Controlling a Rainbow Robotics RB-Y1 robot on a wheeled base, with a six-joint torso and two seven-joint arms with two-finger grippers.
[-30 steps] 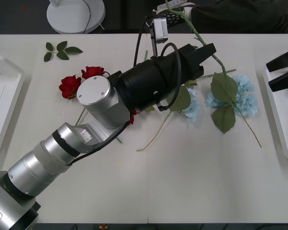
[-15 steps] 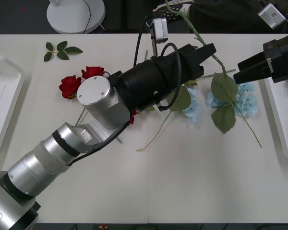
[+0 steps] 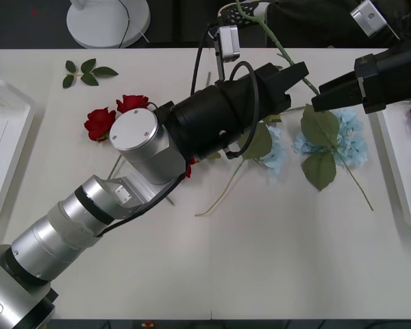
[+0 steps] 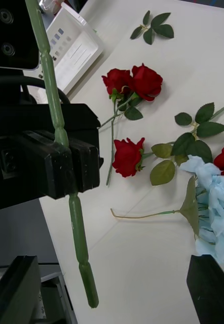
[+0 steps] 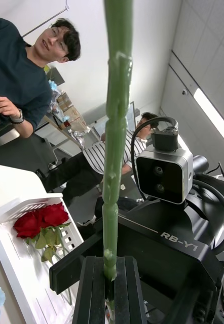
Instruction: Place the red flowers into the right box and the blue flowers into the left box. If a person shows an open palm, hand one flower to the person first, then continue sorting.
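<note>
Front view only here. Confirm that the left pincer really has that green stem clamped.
Observer: Left wrist view: the left pincer is shut on the thick green plastic stem, which rises straight out between its jaws.
Operator: Report the right box's contents.
Observer: Two red artificial roses with leaves lie in the shallow white plastic tray.
Operator: Give me the right pincer's state.
Observer: Right wrist view: the right pincer is open and empty, close to the pale blue flower cluster.
</note>
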